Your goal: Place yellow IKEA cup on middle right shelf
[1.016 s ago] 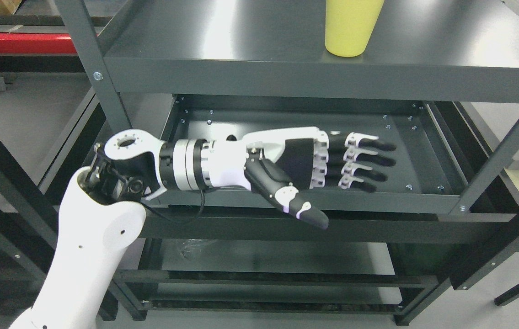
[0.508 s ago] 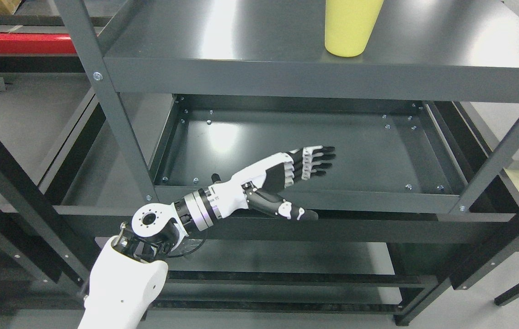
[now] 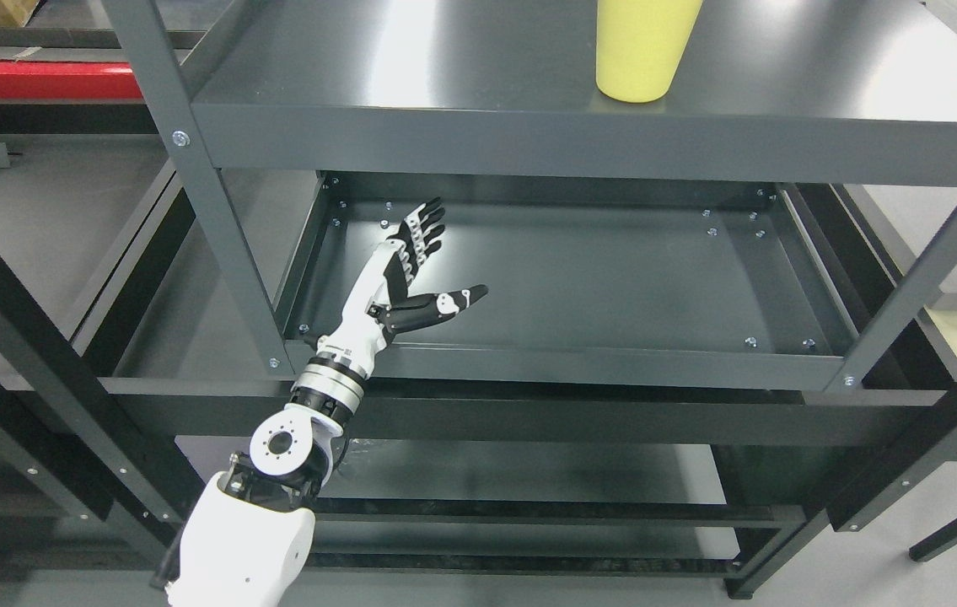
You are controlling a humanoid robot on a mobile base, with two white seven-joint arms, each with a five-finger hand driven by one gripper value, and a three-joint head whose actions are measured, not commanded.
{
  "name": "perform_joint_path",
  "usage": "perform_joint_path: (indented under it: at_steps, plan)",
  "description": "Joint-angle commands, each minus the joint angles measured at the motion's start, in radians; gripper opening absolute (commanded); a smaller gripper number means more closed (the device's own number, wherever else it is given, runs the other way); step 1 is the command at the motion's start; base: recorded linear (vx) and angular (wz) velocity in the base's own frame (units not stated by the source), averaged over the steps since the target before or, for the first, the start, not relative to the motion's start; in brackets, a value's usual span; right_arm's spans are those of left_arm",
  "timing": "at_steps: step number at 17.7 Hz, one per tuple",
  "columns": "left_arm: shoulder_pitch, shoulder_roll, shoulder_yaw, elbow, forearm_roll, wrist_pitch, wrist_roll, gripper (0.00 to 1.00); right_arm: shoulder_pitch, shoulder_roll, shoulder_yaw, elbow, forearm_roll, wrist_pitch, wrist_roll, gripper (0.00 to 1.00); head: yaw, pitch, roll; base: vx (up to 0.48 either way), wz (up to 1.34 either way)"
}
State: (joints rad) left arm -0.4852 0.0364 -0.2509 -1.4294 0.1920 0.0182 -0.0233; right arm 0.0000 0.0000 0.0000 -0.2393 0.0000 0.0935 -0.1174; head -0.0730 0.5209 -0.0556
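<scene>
Head view shows one smooth yellow tapered plastic cup (image 3: 640, 52) standing upright, right of centre on the dark grey metal shelf (image 3: 444, 101). One white-and-black left hand (image 3: 411, 270) hovers over the lower tray-shaped metal shelf (image 3: 613, 287), fingers spread, holding nothing.

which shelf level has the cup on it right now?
The upper shelf: the yellow cup stands upright on it, right of middle. The tray-like shelf below holds nothing; only the open left hand reaches over it.
</scene>
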Motion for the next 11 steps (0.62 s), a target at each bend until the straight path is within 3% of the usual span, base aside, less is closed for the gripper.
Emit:
perform_joint_path:
  at_steps: [1,11]
  plan:
    - [0.031,-0.019,-0.007,0.055,-0.031,-0.007,0.033,0.99,0.014,-0.017,0.017,0.000,-0.025,0.000,0.001,0.99,0.0000,0.000,0.000,0.000,0.00]
    - [0.057,-0.019,-0.014,-0.016,-0.029,-0.007,0.013,0.99,0.014,-0.017,0.017,0.000,-0.025,0.000,0.001,0.99,0.0000,0.000,0.000,0.000,0.00]
